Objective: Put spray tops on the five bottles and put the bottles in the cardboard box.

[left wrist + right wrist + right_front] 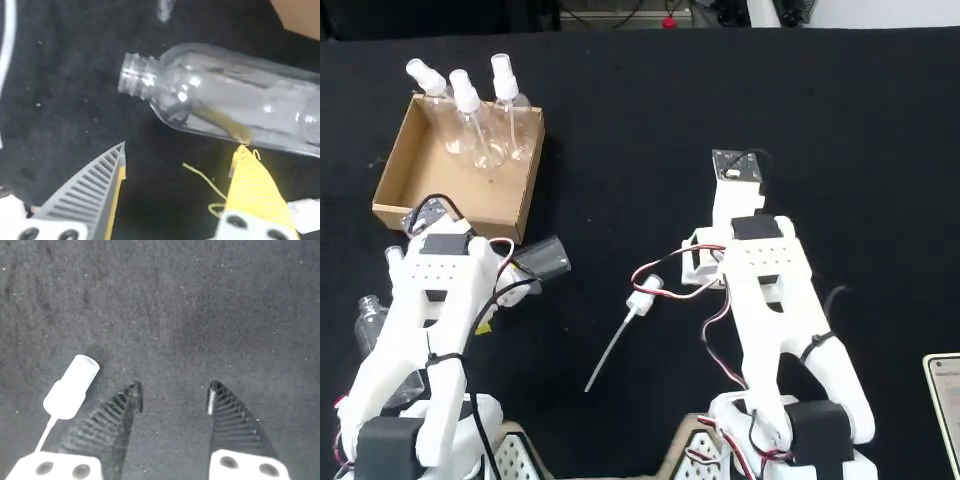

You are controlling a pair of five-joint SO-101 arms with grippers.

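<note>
Over the table, in the high view, we locate the cardboard box (428, 172) near the far left corner. It contains three capped bottles (483, 142), leaning against its far wall with their white spray tops above the rim. A lying bottle (546, 258) without a top sits just off the box's near right corner, beside the left arm (425, 300). A second open bottle (367, 322) sits at the left edge of the table, partly covered by that arm. A loose spray top (640, 302) lies near the middle of the table, its thin tube (605, 358) running toward the near edge. The right arm (770, 280) stands just beside it, on the side of the right edge.

At the left wrist view, we note the left tool (182, 150) is released, its two fingers spread wide. The lying bottle (235, 100) rests on its side across the black table (60, 100), its threaded neck bare. The yellow finger (250, 185) has its tip at the bottle's wall; we cannot tell whether they touch. A corner of the cardboard box (302, 15) shows beyond the bottle.

At the right wrist view, we note the right tool (172, 392) is partly closed and holds nothing, with bare table between its fingers. The loose spray top (70, 387) lies just beside one finger, outside the gap.
</note>
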